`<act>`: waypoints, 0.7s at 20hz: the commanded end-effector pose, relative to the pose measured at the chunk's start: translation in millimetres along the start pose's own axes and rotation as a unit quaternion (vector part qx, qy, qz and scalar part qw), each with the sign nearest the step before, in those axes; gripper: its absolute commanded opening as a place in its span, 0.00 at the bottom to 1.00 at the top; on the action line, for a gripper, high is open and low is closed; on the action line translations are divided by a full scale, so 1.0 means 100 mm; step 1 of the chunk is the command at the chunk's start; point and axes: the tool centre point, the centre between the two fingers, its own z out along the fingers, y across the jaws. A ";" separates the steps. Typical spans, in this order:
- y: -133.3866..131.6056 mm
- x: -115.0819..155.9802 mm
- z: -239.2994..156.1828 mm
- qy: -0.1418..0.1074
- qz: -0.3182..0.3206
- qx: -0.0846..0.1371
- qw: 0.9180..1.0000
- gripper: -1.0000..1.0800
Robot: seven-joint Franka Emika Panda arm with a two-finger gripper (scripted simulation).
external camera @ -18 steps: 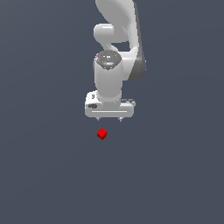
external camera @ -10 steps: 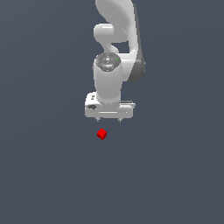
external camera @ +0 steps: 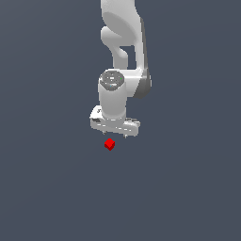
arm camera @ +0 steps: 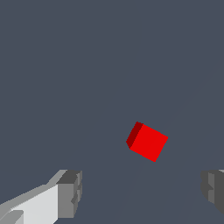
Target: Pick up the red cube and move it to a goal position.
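Observation:
The red cube [external camera: 109, 144] is a tiny bright red block lying on the flat grey floor, just below and in front of the white arm's hand in the exterior view. My gripper [external camera: 116, 136] hangs over it, pointing down, with its small fingertips barely showing under the hand. In the wrist view the red cube [arm camera: 148, 141] sits turned at an angle, beyond the line between the two grey fingers [arm camera: 70, 194], which stand wide apart with nothing between them. The gripper [arm camera: 142, 192] is open and apart from the cube.
The white arm [external camera: 123, 56] rises from the hand toward the top of the exterior view. A plain dark grey surface [external camera: 52, 188] surrounds the cube on every side, with no other object in sight.
The arm's hand has sunk slightly lower toward the cube. The cube itself has stayed where it was.

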 end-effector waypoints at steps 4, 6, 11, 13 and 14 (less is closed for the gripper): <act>0.12 0.02 0.39 0.001 0.086 0.001 0.996 0.96; 0.16 0.03 0.53 0.002 0.117 0.001 0.993 0.96; 0.24 0.03 0.81 0.003 0.180 0.002 0.984 0.96; 0.27 0.03 0.90 0.003 0.199 0.003 0.980 0.96; 0.28 0.03 0.94 0.003 0.208 0.003 0.978 0.96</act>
